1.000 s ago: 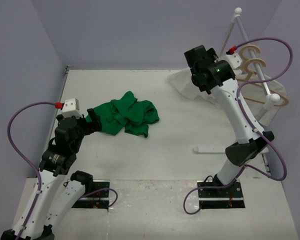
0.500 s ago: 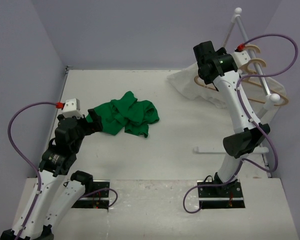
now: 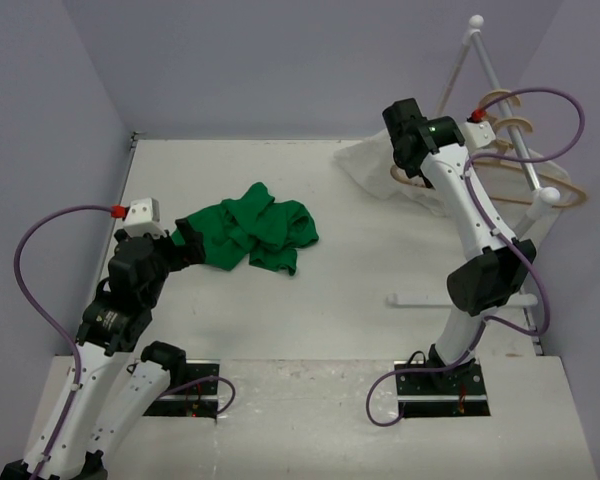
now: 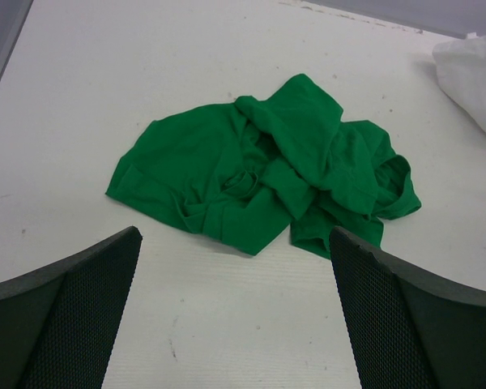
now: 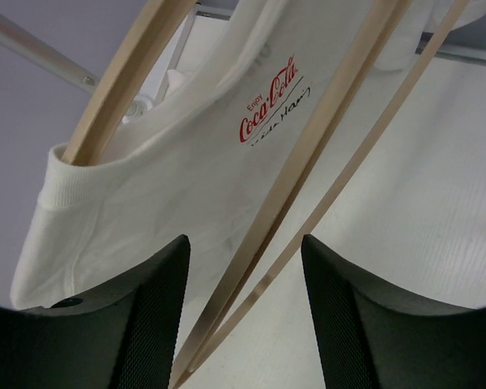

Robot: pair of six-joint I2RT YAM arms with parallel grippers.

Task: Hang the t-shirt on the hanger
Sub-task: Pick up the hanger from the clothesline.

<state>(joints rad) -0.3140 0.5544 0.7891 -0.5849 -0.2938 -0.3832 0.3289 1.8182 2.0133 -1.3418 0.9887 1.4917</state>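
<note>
The green t-shirt point(image 3: 252, 236) point(image 4: 267, 166) lies crumpled on the table, left of centre. My left gripper point(image 3: 188, 241) point(image 4: 235, 237) hovers open just short of its near edge, with nothing between the fingers. My right gripper point(image 3: 410, 158) point(image 5: 245, 271) is up at the rack. Its jaws straddle the bare wooden hanger point(image 5: 308, 154) point(image 3: 413, 181), whose arm and thin lower bar run between the fingers point(image 5: 150, 320) with a gap on each side. The jaws are partly narrowed and not touching the wood.
A white t-shirt with a red logo point(image 5: 170, 186) point(image 3: 372, 165) hangs on a second wooden hanger point(image 5: 125, 77) just behind. Both hang from a white rod rack point(image 3: 525, 150) at the far right. A white bar point(image 3: 420, 300) lies on the table near the right arm.
My right gripper has dropped lower and rightward around the hanger's arm, and its jaws have narrowed. The hanger has swung slightly right. The left arm and the green t-shirt have not moved.
</note>
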